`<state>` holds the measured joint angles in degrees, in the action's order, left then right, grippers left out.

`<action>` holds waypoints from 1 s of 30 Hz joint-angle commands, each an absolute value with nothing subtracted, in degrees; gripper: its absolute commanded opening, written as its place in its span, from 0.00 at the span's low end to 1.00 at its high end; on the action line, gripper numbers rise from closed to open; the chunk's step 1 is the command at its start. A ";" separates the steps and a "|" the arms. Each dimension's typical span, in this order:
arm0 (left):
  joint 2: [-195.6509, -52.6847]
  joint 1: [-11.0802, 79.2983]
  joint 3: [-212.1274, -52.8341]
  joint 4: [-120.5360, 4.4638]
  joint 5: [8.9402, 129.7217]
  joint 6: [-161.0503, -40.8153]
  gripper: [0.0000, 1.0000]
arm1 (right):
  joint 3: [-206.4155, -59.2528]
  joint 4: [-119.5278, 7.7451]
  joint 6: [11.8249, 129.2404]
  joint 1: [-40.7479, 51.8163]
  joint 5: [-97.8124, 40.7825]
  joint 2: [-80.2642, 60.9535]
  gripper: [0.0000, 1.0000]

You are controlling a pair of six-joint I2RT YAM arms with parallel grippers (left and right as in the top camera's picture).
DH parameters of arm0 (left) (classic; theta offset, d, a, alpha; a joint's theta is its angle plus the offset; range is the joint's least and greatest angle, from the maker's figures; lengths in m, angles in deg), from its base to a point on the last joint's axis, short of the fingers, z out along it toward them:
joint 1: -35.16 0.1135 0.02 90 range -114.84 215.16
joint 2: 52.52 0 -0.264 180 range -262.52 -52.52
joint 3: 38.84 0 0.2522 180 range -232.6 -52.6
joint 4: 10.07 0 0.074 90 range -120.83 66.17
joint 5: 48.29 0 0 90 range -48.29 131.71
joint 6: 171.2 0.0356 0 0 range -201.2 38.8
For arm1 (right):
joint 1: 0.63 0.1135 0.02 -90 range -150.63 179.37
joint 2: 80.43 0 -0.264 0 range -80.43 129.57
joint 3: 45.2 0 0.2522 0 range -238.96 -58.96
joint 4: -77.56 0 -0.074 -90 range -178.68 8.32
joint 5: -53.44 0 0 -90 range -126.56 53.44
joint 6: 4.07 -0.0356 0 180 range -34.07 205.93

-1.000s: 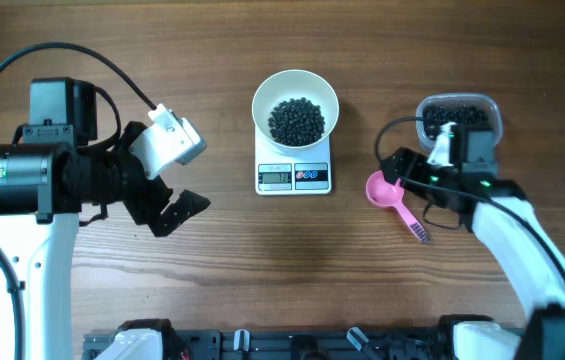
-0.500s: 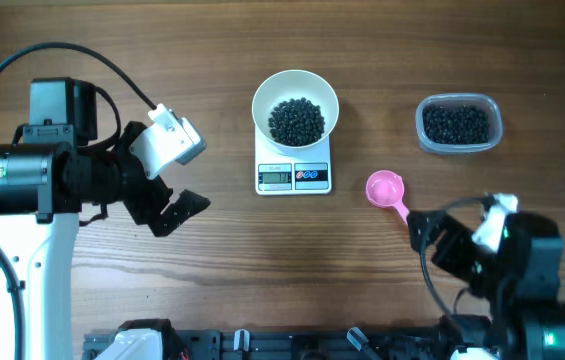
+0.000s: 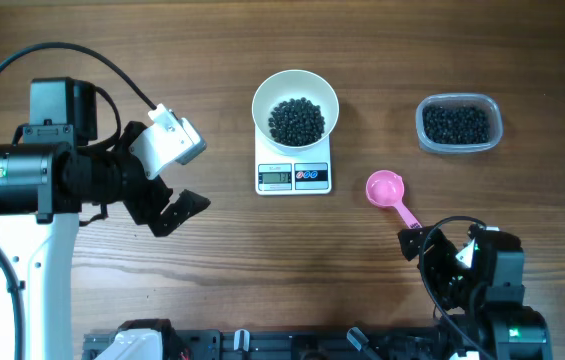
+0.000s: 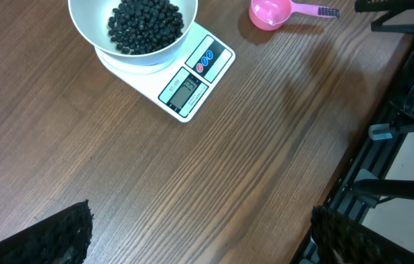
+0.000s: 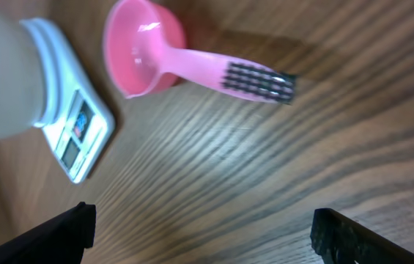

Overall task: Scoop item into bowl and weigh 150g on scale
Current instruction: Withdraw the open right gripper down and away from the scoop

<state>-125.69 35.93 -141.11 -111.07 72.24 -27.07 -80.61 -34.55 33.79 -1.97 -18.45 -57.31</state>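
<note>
The white bowl stands on the scale and holds a heap of the item, small black beads. A pink scoop lies empty on the table right of the scale, its handle pointing to the front right. My right gripper is open just past the handle's end, near the table's front edge, with nothing between its fingers. My left gripper is open over bare wood left of the scale. The right wrist view shows the scoop and the scale; the left wrist view shows the bowl and the scale.
A clear plastic tub with more black beads stands at the back right. A dark rail with cables runs along the table's front edge. Bare wood lies between the scale and the left arm.
My right arm has drawn back from the scoop and the tub toward the table's front edge. The scoop stays lying where it was. The left arm has not moved.
</note>
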 commanded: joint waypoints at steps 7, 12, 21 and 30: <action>-125.12 36.24 -141.92 -111.14 72.65 -26.52 1.00 | -72.15 -43.18 28.98 -2.21 -21.47 -58.25 1.00; -125.12 36.24 -141.92 -111.14 72.65 -26.52 1.00 | -70.47 -47.53 32.02 -2.21 -23.24 -58.25 1.00; -125.12 36.24 -141.92 -111.14 72.65 -26.52 1.00 | -68.30 -53.69 35.34 -2.21 -23.52 -57.95 0.96; -125.12 36.24 -141.92 -111.14 72.65 -26.52 1.00 | -68.04 -56.36 35.12 -2.21 -25.05 -54.34 0.90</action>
